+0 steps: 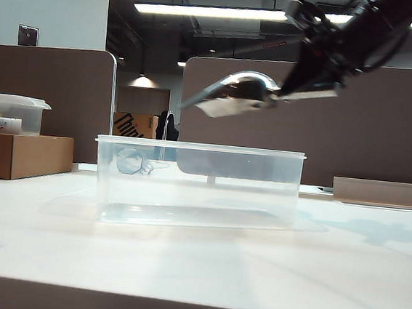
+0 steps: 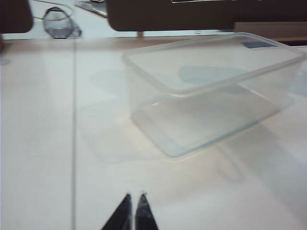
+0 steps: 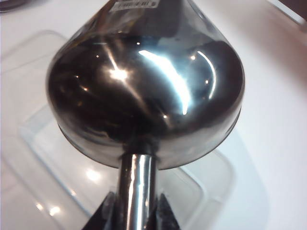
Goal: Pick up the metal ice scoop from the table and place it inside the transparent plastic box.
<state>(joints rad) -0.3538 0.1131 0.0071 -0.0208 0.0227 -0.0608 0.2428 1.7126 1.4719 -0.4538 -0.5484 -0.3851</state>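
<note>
My right gripper (image 3: 136, 211) pinching the glossy rounded metal ice scoop (image 1: 235, 94) by its cylindrical handle above the clear rectangular transparent plastic box (image 1: 197, 184), left gripper (image 2: 133, 211) pressed together over the matte white table (image 1: 195, 263)

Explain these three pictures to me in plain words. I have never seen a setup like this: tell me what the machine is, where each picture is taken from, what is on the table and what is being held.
This is a robot with two arms, each ending in a two-finger tool. One picture comes from a camera standing at table level; the other two come from cameras fixed on each wrist.

In the side picture the right tool holds a metal ice scoop in the air above a transparent plastic box, which stands with nothing in it on the white table. At the left edge a cardboard box carries a smaller lidded tub.

The right wrist picture looks along the scoop's handle, which is clamped between the tool's fingers, with the box beneath.

The left wrist picture shows the left tool shut, holding nothing, low over the table and away from the box.
</note>
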